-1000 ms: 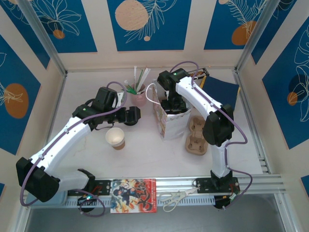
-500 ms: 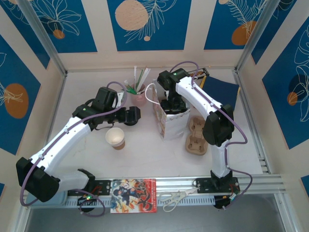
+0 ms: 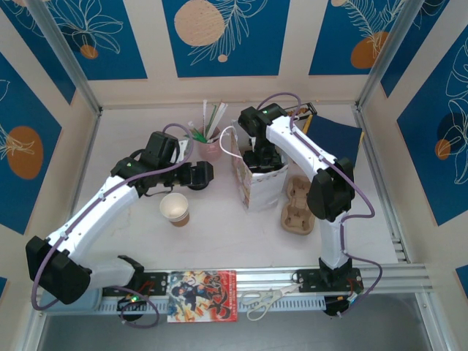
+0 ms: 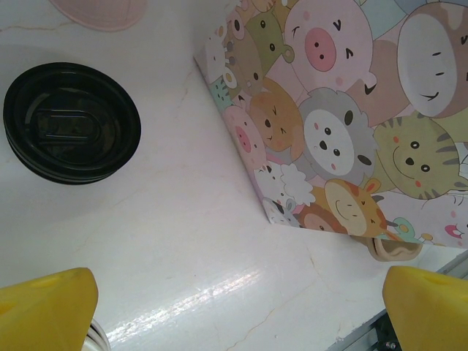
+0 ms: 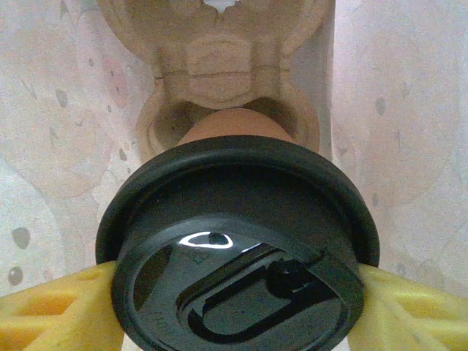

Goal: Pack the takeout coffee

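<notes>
A kraft-brown paper cup (image 3: pixel 175 208) stands upright and uncovered on the white table, left of centre in the overhead view, its cream inside showing. In the right wrist view, a brown lidded cup (image 5: pixel 238 241) with a glossy black lid sits lower centre, seen from above.

Glossy black plastic lid (image 5: pixel 238 248); matt brown paper cup (image 5: pixel 234 123); rough pulp tray (image 5: pixel 219 66)

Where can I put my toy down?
Bare table in front, between the paper cup and the cartoon bag; also the far left corner. Crowded at the back: straw cup, bag, and the right hand gripping a lidded cup inside.
</notes>
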